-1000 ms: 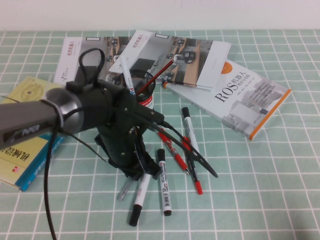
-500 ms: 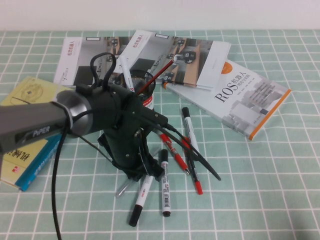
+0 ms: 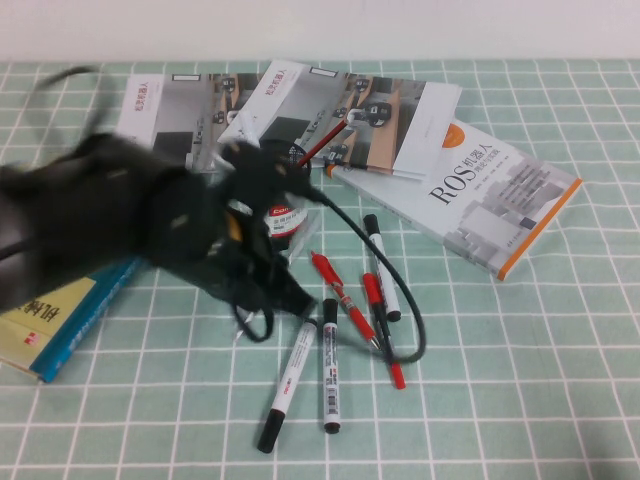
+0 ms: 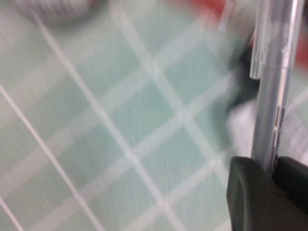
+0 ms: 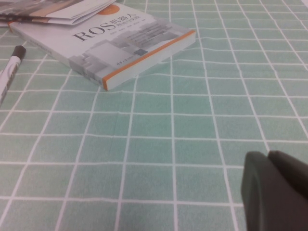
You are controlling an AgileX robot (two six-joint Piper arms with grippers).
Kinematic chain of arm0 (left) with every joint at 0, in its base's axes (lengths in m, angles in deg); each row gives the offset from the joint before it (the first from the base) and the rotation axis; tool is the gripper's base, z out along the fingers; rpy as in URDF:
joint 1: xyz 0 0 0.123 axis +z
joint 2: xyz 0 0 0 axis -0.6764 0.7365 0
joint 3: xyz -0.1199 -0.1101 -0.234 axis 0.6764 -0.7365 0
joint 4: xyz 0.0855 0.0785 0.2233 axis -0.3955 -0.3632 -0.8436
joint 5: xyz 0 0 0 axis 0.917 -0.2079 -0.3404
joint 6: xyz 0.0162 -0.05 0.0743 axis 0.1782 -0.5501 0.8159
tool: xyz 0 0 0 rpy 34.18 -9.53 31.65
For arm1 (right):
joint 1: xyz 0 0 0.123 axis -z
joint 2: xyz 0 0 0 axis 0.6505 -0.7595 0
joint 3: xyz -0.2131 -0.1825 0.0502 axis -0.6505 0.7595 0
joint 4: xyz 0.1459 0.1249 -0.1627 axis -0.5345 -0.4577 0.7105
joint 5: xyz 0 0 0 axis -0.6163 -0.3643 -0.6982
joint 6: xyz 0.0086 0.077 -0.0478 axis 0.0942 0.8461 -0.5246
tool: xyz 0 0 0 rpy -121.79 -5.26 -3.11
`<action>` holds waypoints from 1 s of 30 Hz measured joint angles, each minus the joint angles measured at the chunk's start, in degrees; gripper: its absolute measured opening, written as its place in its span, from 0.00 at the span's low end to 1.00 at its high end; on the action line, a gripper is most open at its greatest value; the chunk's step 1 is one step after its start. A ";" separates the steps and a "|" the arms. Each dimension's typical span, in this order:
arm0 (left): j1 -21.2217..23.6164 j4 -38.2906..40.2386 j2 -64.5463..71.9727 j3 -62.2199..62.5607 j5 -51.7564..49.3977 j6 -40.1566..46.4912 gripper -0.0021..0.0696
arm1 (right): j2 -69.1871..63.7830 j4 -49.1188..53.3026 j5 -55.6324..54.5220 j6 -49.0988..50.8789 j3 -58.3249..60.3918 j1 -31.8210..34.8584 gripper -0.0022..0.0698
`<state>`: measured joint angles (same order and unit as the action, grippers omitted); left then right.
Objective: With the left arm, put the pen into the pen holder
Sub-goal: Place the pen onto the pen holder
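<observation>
My left arm (image 3: pixel 120 220) is a dark blur over the left middle of the table. In the left wrist view my left gripper (image 4: pixel 272 166) is shut on the slim grey pen (image 4: pixel 272 72), which sticks out from between the jaws above the green checked cloth. In the high view the gripper and the pen are hidden under the arm. The black mesh pen holder (image 3: pixel 283 217) stands just behind the arm, mostly covered; its red-and-white label shows, and a red pen (image 3: pixel 322 142) leans out of it. My right gripper (image 5: pixel 275 185) is shut and empty, low over bare cloth.
Two white black-capped markers (image 3: pixel 287 385) (image 3: pixel 330 365) lie in front of the arm, a third (image 3: pixel 380 265) and red pens (image 3: pixel 345 300) to its right. The ROS book (image 3: pixel 490 195) lies right, magazines (image 3: pixel 350 110) behind, a yellow-blue book (image 3: pixel 50 320) left. A black cable (image 3: pixel 405 300) loops over the pens.
My left arm has swung up and to the left and is now blurred. The grey pen that lay beside the markers has left the cloth, held in the left gripper.
</observation>
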<state>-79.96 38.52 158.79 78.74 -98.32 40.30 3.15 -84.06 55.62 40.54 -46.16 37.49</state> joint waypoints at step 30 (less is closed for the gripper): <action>9.09 -1.71 5.84 -13.19 80.73 -7.57 0.09 | 0.00 0.00 0.00 0.00 0.00 0.00 0.00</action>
<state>-70.88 36.81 164.63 65.54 -17.59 32.74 3.15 -84.06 55.62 40.54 -46.16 37.49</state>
